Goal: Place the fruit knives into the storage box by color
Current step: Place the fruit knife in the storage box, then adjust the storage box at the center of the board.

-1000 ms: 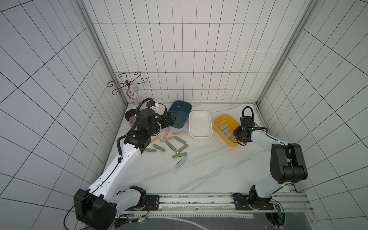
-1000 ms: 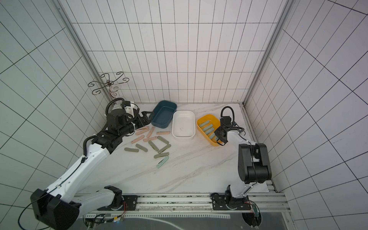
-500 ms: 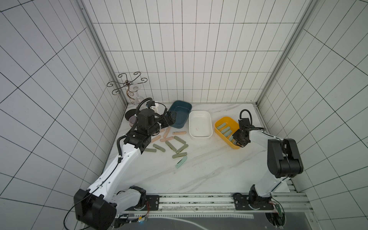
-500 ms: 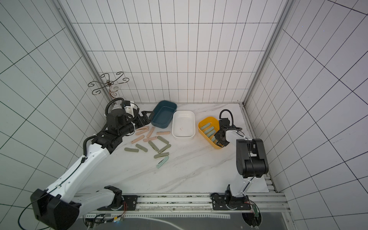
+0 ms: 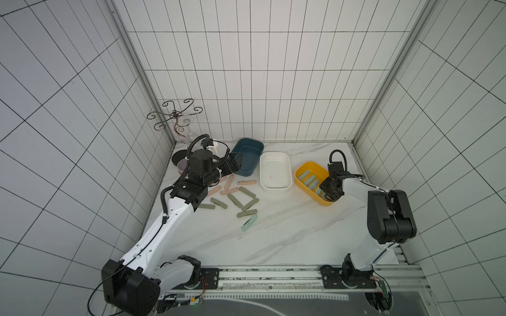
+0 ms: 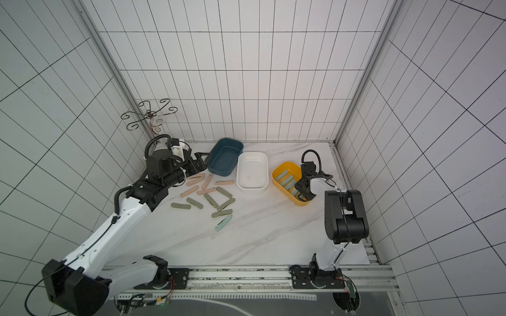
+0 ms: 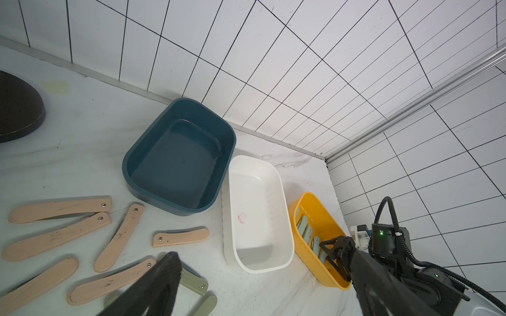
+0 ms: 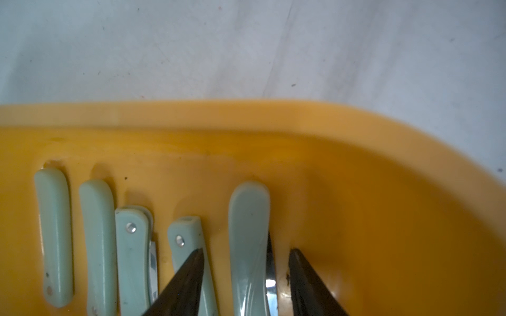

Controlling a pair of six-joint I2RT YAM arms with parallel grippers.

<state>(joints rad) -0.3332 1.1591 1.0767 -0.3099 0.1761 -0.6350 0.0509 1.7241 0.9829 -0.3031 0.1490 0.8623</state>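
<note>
The yellow storage box (image 5: 299, 175) (image 8: 246, 142) holds several pale mint fruit knives side by side. My right gripper (image 5: 327, 188) (image 8: 247, 250) is down inside it, open, and one mint knife (image 8: 247, 219) lies loose between its jaws with a gap on each side. Several peach-pink knives (image 5: 230, 190) (image 7: 180, 237), several olive knives (image 5: 247, 191) and one mint knife (image 5: 249, 222) with its blade out lie on the marble. My left gripper (image 5: 236, 161) (image 7: 264, 257) hangs open over the pink ones, beside the blue box (image 5: 247, 145), holding nothing.
A white box (image 5: 273, 156) (image 7: 257, 164) stands between the blue and yellow ones; neither it nor the blue box has a knife in it. A wire stand (image 5: 175, 115) with a glass and dark round discs (image 5: 179, 158) occupy the back left corner. A rail (image 5: 273, 276) runs along the front.
My right gripper has gone from nearly shut to open inside the yellow box, letting go of the mint knife. The left arm has not moved.
</note>
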